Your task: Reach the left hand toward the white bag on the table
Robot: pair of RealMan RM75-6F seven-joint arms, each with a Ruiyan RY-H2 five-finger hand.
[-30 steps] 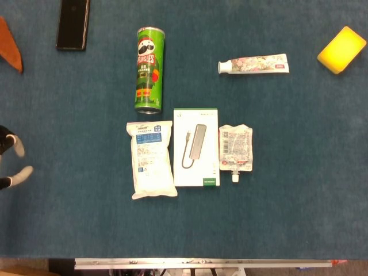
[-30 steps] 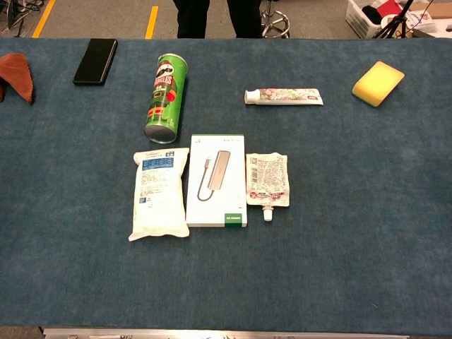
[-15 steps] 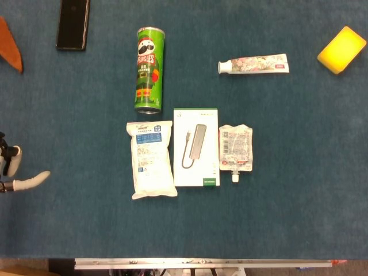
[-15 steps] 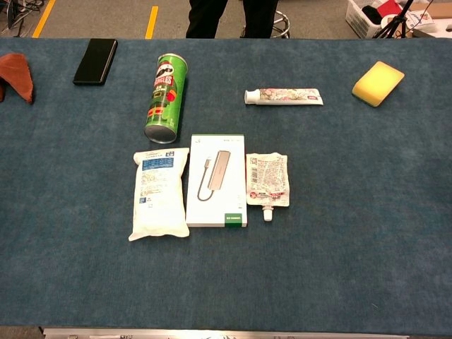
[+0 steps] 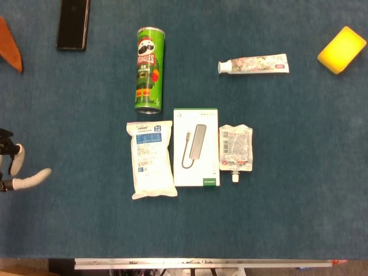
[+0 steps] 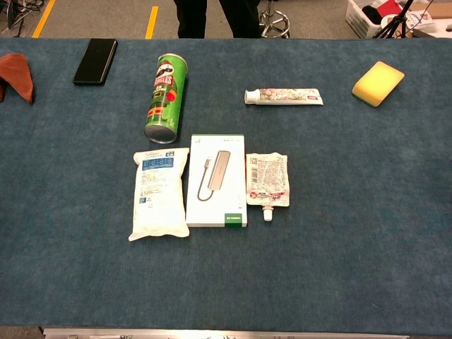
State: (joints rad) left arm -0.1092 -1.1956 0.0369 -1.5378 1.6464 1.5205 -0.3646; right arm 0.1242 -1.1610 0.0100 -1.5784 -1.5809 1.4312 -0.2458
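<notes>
The white bag (image 5: 152, 160) with a blue label lies flat on the blue table, left of a white box; the chest view shows the same white bag (image 6: 159, 193). My left hand (image 5: 16, 168) enters at the far left edge of the head view, well left of the bag, with its white-tipped fingers apart and nothing in them. Only part of that hand shows, and the chest view does not show it. My right hand is out of both views.
A white box (image 5: 196, 147) showing a cable adapter lies right of the bag, then a spouted pouch (image 5: 236, 149). A green Pringles can (image 5: 149, 69) lies behind the bag. Toothpaste tube (image 5: 253, 64), yellow sponge (image 5: 342, 49), black phone (image 5: 73, 23) and brown cloth (image 5: 11, 51) sit farther back.
My left hand has moved a little rightward into the head view and its fingers have closed somewhat. The objects on the table have not moved.
</notes>
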